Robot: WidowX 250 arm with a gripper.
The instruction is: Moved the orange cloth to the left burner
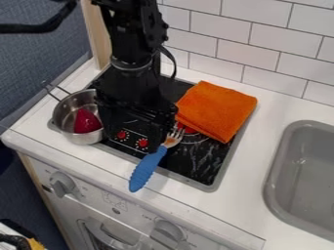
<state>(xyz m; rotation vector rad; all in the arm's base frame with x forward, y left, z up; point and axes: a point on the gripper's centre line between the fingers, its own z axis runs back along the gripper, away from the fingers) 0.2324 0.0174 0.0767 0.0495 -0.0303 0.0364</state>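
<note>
My gripper [134,134] hangs over the left-centre of the black stove top [201,165], its two fingers spread apart with the red printed knobs visible between them. It is open and holds nothing. To its right, the folded orange cloth [218,110] lies over the right burner and the stove's back right edge, partly on the white counter. A bit of the red burner ring shows beside the cloth's lower left edge. The arm and the metal pot hide much of the stove's left side, so the left burner cannot be made out.
A metal pot [66,116] with a dark red object [85,121] inside stands at the stove's left edge. A blue-handled fork [148,168] lies across the stove's front edge, its tines near the gripper's right finger. The grey sink [301,168] is at the right; a tiled wall [248,52] rises behind.
</note>
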